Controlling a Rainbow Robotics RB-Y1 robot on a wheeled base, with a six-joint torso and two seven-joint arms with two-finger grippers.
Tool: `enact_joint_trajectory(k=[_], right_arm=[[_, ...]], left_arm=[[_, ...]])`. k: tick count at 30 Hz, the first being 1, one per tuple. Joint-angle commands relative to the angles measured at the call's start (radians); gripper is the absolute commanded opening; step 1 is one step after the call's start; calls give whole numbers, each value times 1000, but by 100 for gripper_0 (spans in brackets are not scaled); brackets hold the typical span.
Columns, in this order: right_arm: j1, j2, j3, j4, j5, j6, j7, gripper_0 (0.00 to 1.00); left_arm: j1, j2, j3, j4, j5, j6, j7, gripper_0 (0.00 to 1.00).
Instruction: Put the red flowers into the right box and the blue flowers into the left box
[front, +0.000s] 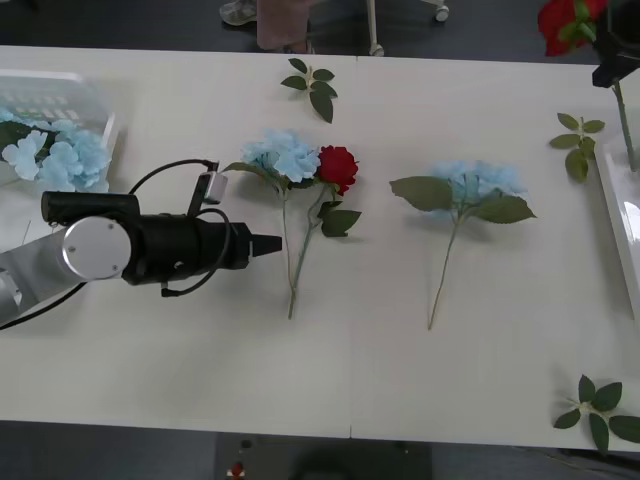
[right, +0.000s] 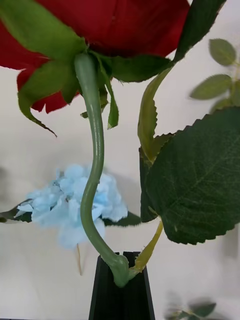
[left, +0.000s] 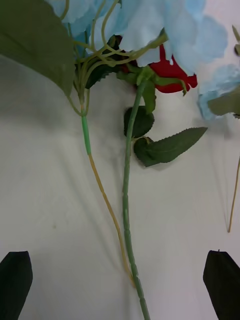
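Left gripper (front: 275, 243), fingers spread wide, is positioned just beside the crossed stems of a blue flower (front: 283, 156) and red rose (front: 338, 167). Another red rose (right: 100, 30) is clamped by its stem in the right gripper (right: 121, 277), raised near the right box (front: 618, 215).

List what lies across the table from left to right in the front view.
left box with blue flowers inside → left gripper → blue flower → red rose → second blue flower → right box

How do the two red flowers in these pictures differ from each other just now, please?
One red rose lies flat on the table, against a blue flower; the other rose is held aloft, its stem pinched in the right claw, near the right box. Both have dark-red blooms and green leaves.
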Motion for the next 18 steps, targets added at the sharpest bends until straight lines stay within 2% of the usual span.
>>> enact_joint_trajectory(k=[1,6,18], right_arm=[[-9,-56,-15,9,11,22,71,0],[28,-113,-13,44,37,37,117,0],[119,-179,-13,251,80,-47,425,0]], left_arm=[[-131,32,-99,41,-16,-37,89,100],[-234,-13,-211,119,-21,-54,161,100],[-338,-177,-266,351,-38,-52,167,100]])
